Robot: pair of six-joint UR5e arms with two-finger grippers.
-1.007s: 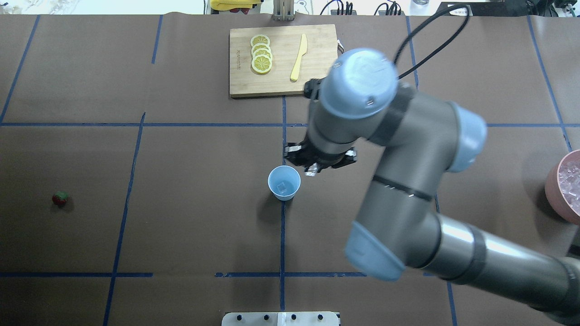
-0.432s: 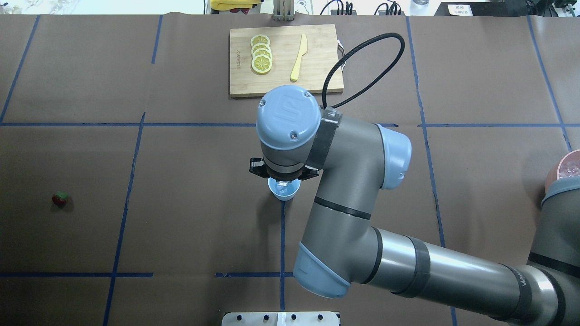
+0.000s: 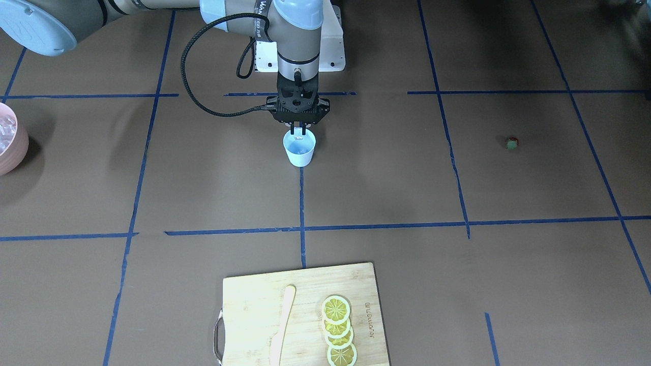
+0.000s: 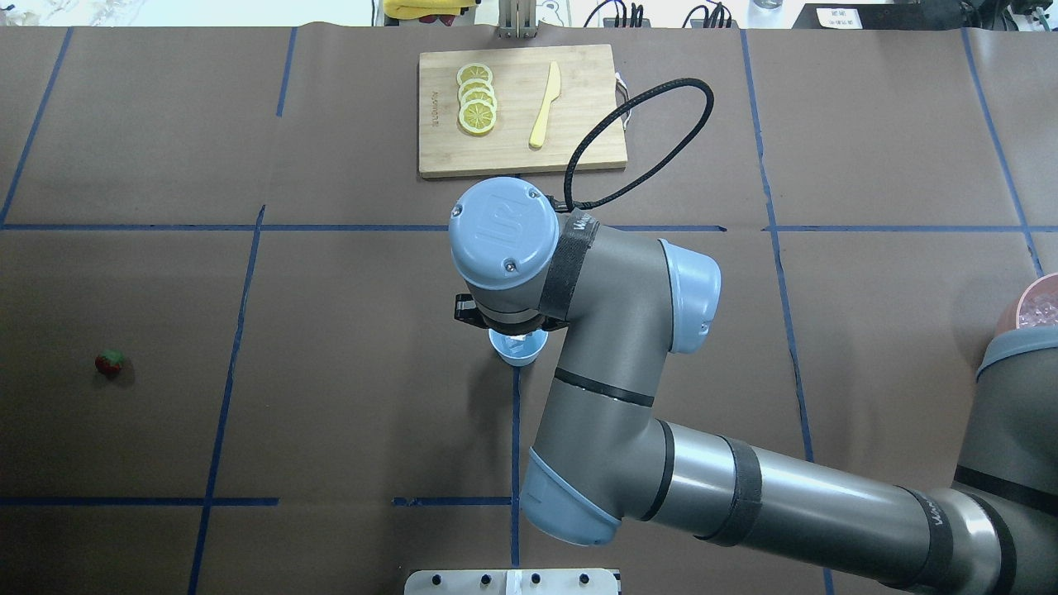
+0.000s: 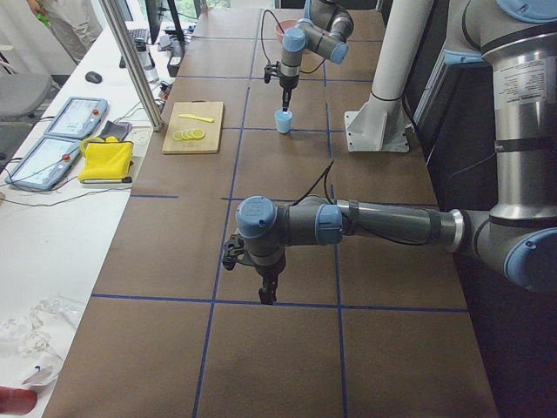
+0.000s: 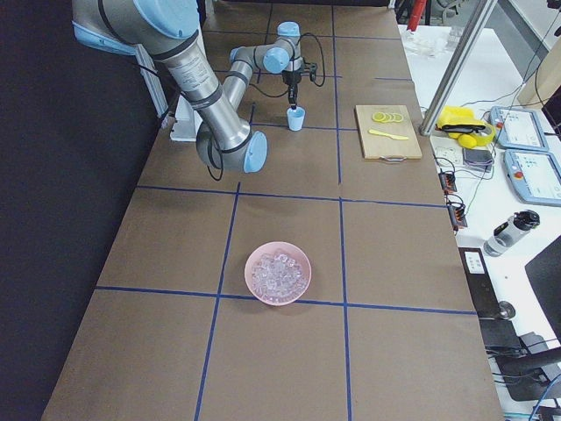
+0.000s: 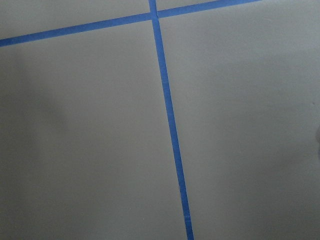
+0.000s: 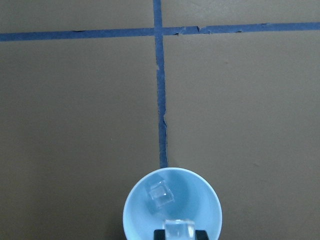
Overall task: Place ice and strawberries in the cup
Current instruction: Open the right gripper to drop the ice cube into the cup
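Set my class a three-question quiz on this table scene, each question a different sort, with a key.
1. True or false: the strawberry lies inside the cup.
2. What does the right end effector hold over the cup? A) lemon slice B) ice cube C) knife
3. How many loose ice cubes lie in the cup?

Key: 1 false, it lies on the table far from the cup; 2 B; 3 one.
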